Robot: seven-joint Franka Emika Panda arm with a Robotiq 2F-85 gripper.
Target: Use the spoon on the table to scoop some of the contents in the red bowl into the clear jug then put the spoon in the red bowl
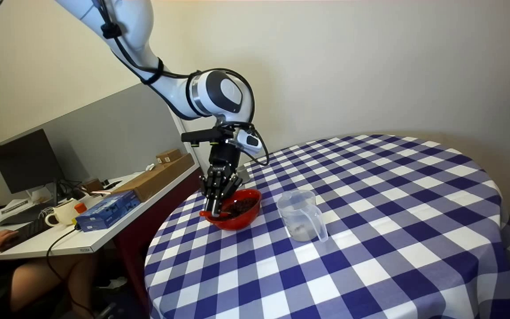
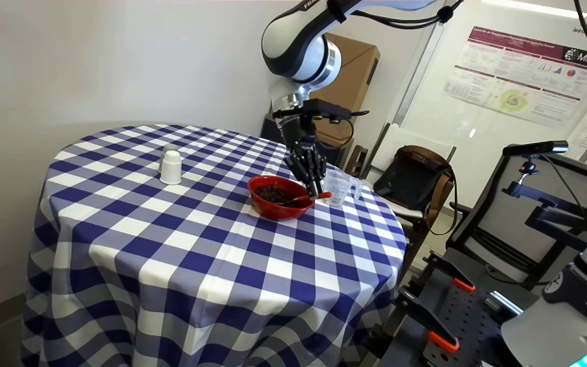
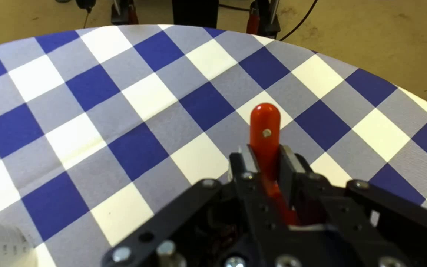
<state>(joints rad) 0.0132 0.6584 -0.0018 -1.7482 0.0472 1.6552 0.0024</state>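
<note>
A large round table [image 1: 361, 261] is covered by a blue-and-white checked cloth [image 2: 212, 275] and backed by a pale wall [image 1: 370, 66]. On the cloth, a white shaker-like container [image 2: 171, 168] is seen in an exterior view, with a greyer one just behind it. In an exterior view, a white desk [image 1: 71, 244] is crowded with a dark monitor [image 1: 27, 159], a cream mug [image 1: 65, 212] and a blue box [image 1: 109, 212]; at its edge a person's hand [image 1: 2, 240] is seen by a keyboard [image 1: 27, 231]. In an exterior view, a dark bag with brown straps [image 2: 408, 176] is propped on a chair [image 2: 418, 140].

The spoon [image 3: 265, 118] is clamped by its glossy red handle, round-ended and marked with a small pale spot, between the jaws of the gripper [image 3: 268, 159]. In both exterior views it is slanted across the rim of the red bowl [image 2: 278, 212], with the handle's tip left outside and the lower part reaching the dark contents [image 2: 273, 193]; its scooping end cannot be made out. The clear jug [image 1: 299, 217] is stood upright near the bowl, apart from it.
</note>
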